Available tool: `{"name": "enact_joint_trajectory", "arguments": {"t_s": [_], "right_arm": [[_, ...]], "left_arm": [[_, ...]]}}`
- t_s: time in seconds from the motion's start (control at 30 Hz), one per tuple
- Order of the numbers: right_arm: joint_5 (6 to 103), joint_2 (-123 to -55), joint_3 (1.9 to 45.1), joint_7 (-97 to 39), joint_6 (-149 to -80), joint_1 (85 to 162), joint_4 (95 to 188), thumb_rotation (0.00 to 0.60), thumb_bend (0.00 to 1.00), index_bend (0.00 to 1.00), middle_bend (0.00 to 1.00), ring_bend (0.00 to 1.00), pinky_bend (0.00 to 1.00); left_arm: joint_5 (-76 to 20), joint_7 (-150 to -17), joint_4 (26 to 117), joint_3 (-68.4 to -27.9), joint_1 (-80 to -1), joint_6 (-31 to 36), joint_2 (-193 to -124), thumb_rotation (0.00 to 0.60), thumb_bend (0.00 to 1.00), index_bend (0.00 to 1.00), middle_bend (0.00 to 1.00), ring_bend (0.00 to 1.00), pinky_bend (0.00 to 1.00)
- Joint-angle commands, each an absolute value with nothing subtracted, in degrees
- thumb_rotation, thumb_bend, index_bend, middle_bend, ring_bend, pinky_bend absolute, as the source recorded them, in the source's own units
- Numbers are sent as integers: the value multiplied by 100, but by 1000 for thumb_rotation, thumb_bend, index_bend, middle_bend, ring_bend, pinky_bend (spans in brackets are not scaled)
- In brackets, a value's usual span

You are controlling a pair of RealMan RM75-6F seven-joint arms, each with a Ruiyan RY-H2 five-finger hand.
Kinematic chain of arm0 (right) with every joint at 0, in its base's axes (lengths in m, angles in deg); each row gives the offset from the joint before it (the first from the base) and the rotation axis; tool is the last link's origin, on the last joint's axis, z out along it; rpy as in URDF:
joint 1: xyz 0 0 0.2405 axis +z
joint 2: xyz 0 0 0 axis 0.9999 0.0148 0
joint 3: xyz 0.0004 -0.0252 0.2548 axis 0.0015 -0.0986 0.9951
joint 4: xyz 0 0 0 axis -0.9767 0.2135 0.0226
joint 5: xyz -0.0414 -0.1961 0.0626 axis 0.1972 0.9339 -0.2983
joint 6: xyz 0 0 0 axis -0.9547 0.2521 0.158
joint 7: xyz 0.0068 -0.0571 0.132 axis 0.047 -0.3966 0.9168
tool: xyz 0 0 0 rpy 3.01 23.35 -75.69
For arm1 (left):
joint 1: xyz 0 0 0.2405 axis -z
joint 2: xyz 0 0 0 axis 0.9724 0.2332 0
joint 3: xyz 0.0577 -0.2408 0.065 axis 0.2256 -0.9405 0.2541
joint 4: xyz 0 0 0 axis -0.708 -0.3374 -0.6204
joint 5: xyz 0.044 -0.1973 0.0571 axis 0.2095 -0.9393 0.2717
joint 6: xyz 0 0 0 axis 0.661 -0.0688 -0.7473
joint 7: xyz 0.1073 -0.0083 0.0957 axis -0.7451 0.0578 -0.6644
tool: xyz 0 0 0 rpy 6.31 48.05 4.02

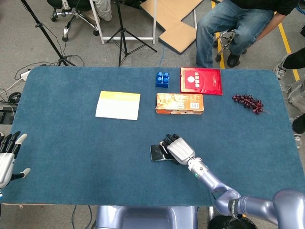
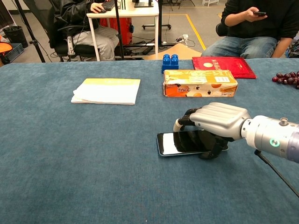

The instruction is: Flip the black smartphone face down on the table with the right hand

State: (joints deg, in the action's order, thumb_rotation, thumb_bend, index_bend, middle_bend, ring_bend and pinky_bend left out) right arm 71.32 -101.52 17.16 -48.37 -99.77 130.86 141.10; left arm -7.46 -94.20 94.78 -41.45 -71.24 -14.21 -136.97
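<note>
Smartphone [image 2: 180, 143] flat on tabletop [image 2: 93, 163], screen up, unflipped; right hand [image 2: 219, 122] over its right end, fingers [image 2: 187, 119] curled around edge; lift and turnover remain.

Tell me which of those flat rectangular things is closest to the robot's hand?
The black smartphone, lying right under the right hand; the notepad and red folder lie farther back.

Black smartphone [image 2: 182, 142], silver right hand [image 2: 218, 120], perhaps orange-printed box [image 2: 200, 83]

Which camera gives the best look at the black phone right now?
The chest view: the black smartphone lies flat, glossy screen up, under the right hand. In the head view it is a small dark patch, mostly covered by that hand.
</note>
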Motion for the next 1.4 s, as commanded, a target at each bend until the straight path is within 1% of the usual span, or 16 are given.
{"name": "enact_joint_trajectory", "arguments": {"t_s": [0.03,0.17,0.23,0.33,0.47,0.63,0.77,0.83,0.97,1.23,1.3,1.4], "right_arm": [[7339,-10102,1622,-4548,-10100,13043,14156,600,649,349,271,154,257],[7447,-9944,1571,-4103,-10161,12992,14427,600,701,351,279,171,272],[7336,-9775,1602,-3827,-10053,12984,14722,600,719,349,282,175,281],[7075,-9556,1712,-3571,-9837,13019,15076,600,727,350,294,185,295],[6791,-9521,1892,-3498,-9715,13084,15124,600,748,373,311,198,309],[6198,-9616,2258,-3368,-9500,13221,14993,600,759,379,317,202,312],[5442,-9584,2496,-3495,-9003,13474,14785,600,760,378,320,202,312],[5168,-9590,2571,-3624,-8910,13586,14643,600,761,378,321,202,312],[4660,-9741,2732,-3788,-8972,13737,14355,600,760,376,321,202,312],[4138,-10200,2978,-4156,-9294,14040,13551,600,763,375,320,202,312],[4086,-10237,3031,-4153,-9346,14060,13511,600,763,374,320,202,312],[4199,-10139,3057,-4079,-9443,14014,13686,600,762,373,319,202,311]], "left_arm": [[-736,-9423,9483,-4140,-7127,-1431,-13695,600,0,0,0,0,0],[-735,-9421,9488,-4139,-7130,-1438,-13691,600,0,0,0,0,0],[-736,-9424,9492,-4135,-7128,-1432,-13691,600,0,0,0,0,0],[-731,-9434,9497,-4132,-7124,-1429,-13693,600,0,0,0,0,0],[-722,-9437,9508,-4129,-7124,-1436,-13691,600,0,0,0,0,0],[-717,-9443,9513,-4125,-7121,-1434,-13691,600,0,0,0,0,0],[-739,-9442,9506,-4129,-7112,-1410,-13690,600,0,0,0,0,0],[-762,-9428,9495,-4136,-7107,-1395,-13688,600,0,0,0,0,0],[-798,-9400,9473,-4148,-7098,-1370,-13683,600,0,0,0,0,0],[-793,-9429,9478,-4141,-7096,-1377,-13698,600,0,0,0,0,0],[-807,-9420,9472,-4146,-7096,-1374,-13696,600,0,0,0,0,0],[-844,-9388,9456,-4154,-7091,-1346,-13690,600,0,0,0,0,0]]}}
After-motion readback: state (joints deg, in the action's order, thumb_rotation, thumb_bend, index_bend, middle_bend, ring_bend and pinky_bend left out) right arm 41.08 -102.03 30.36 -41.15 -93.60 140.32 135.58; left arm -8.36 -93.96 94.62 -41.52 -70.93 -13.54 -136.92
